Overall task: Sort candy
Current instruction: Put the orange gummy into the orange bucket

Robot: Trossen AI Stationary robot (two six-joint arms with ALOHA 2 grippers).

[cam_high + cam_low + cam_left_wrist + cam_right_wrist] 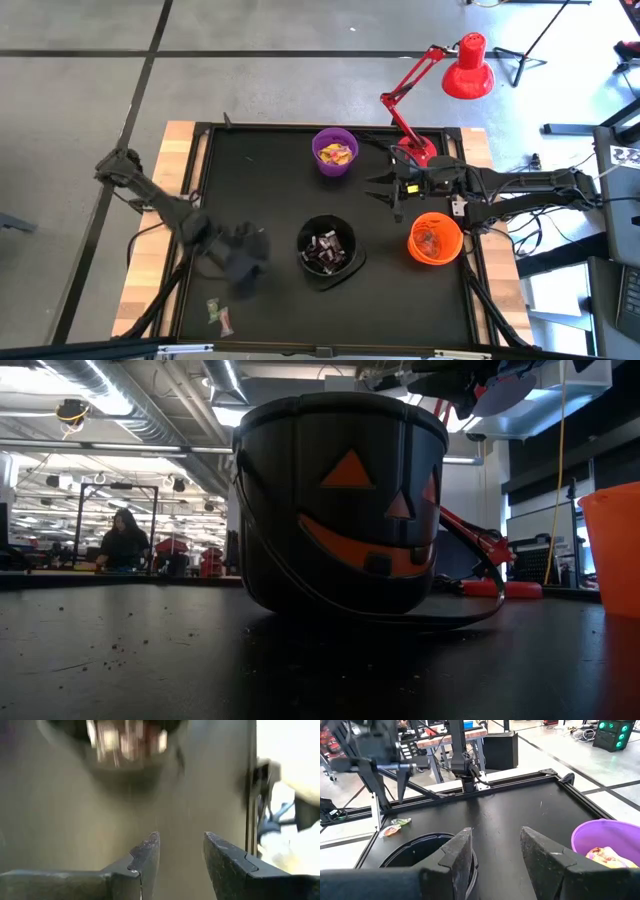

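Note:
Dark wrapped candy fills the black pumpkin-face bowl (328, 250) at the table's middle, near side. Yellow candy (336, 154) lies in the purple bowl (335, 165) at the far middle, and a few pieces lie in the orange bowl (435, 240) on the right. Two loose candy pieces (218, 315) rest on the mat near the front left corner. My left gripper (181, 837), blurred in the high view (245, 268), hangs open and holds nothing, left of the black bowl and tilted down. My right gripper (495, 832) is open too, nothing between its fingers, above the mat between the purple and orange bowls (372, 189).
A red desk lamp (440, 70) stands clamped at the far right corner. The black mat has a raised frame (200, 200) with wooden strips outside it. Bare mat lies between the loose candy and the black bowl. A person sits far off in the room (122, 540).

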